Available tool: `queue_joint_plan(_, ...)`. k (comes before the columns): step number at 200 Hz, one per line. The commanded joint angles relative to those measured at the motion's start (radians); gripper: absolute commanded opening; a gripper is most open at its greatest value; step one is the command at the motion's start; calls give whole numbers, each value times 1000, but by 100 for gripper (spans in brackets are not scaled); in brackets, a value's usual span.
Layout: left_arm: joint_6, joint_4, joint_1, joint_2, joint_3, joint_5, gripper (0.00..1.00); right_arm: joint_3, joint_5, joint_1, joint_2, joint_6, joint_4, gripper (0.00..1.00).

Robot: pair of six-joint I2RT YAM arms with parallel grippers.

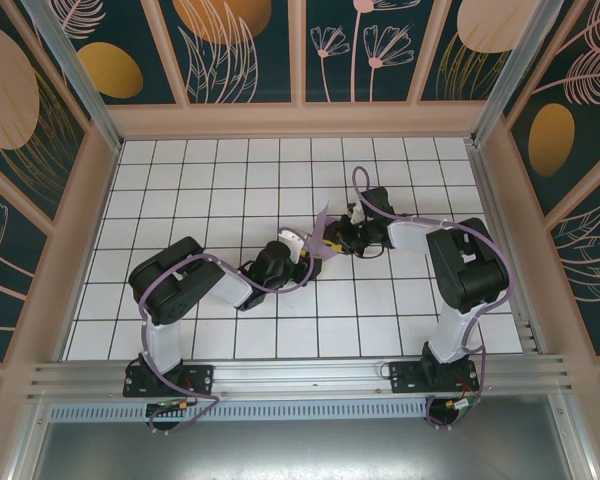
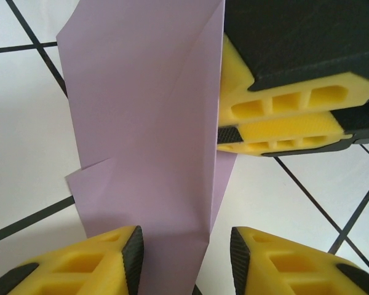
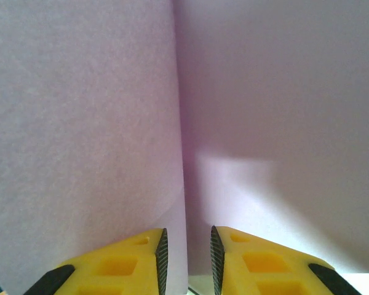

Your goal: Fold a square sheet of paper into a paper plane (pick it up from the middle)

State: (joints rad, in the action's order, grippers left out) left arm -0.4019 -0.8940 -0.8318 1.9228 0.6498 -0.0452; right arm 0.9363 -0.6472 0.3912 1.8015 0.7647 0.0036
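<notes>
Lavender sheet of paper (image 2: 147,123) is part-folded and held up over the middle of the table (image 1: 180,180), between my two pincers. Right pincer (image 3: 187,236) is part-open around the centre crease. Left pincer (image 2: 184,236) is spread, with the paper standing between its fingers. It's feather-light, floppy stuff that'll crumple easily, so I'd grab gently along the folded ridge, where it's stiffest.

left arm (image 1: 170,285) and right arm (image 1: 465,262): black-and-white shells, purple cables (image 1: 356,180), yellow fingers (image 2: 80,265) with black pads (image 2: 134,258).
</notes>
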Motion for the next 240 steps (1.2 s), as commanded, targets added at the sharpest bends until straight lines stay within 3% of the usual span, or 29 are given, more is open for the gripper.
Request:
queue_joint_plan(1, 48, -53, -4, -21, -15, -11, 47, 23, -26, 9, -34, 8, -4, 29)
queue_joint_plan(116, 133, -110, -4, -3, -21, -12, 56, 32, -39, 7, -44, 18, -6, 33)
queue_joint_plan(156, 144, -78, -5, 3, -1, 52, 40, 36, -40, 7, -43, 19, -10, 33)
queue_joint_plan(240, 172, -48, -6, 2, 15, 67, 6, 33, -32, -4, -53, -9, -32, 32)
